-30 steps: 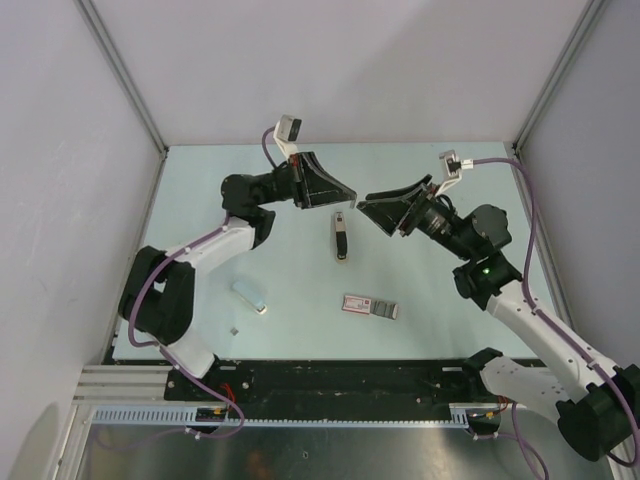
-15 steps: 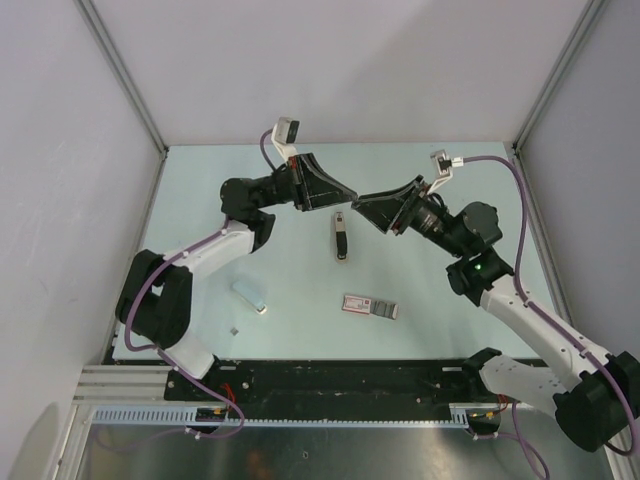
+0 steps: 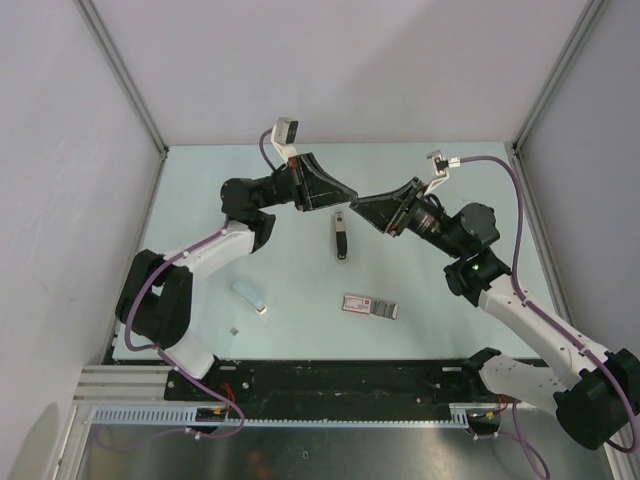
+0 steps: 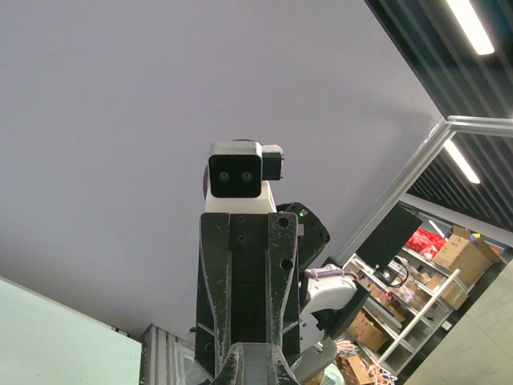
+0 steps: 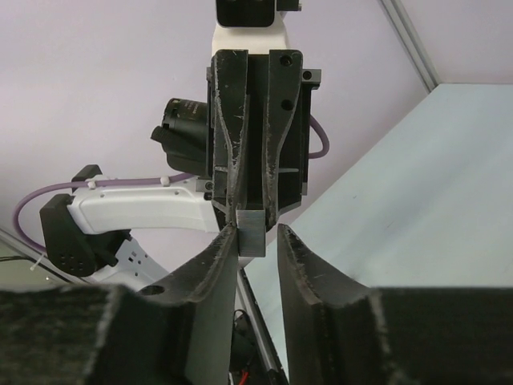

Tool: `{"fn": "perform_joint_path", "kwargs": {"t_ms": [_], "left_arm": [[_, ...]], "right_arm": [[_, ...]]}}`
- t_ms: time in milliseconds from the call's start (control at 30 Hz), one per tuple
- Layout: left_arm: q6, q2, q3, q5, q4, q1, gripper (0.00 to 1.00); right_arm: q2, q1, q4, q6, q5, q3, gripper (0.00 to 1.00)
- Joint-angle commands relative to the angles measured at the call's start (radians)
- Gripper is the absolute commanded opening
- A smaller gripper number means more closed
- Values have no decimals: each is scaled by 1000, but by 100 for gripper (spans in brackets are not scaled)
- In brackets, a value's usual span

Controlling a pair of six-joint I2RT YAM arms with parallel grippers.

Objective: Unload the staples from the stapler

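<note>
Nearest, pink box (image 3: 370,306); then stapler (image 3: 341,238) flat on table (image 3: 200,180), long axis near-to-far, nobody on it. Just beyond and above its far end, tips meet: left gripper (image 3: 349,197) pinched on small grey block (image 5: 250,235), right gripper (image 3: 361,204) fingers apart either side of it. Both arms abt equally close.

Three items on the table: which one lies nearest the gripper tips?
The slim black stapler, just short of where the left gripper and right gripper face each other. The pinkish box and pale block lie back toward the arm bases.
</note>
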Motion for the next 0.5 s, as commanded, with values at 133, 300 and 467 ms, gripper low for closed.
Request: {"fn": "perform_joint_path", "kwargs": {"t_ms": [133, 300, 467], "left_arm": [[46, -22, -7, 1, 38, -6, 2], [93, -20, 5, 36, -28, 4, 15], [167, -30, 12, 82, -102, 28, 48]], "right_arm": [[-4, 7, 25, -9, 7, 34, 23], [-17, 7, -39, -49, 16, 34, 19], [-43, 2, -170, -101, 45, 34, 17]]}}
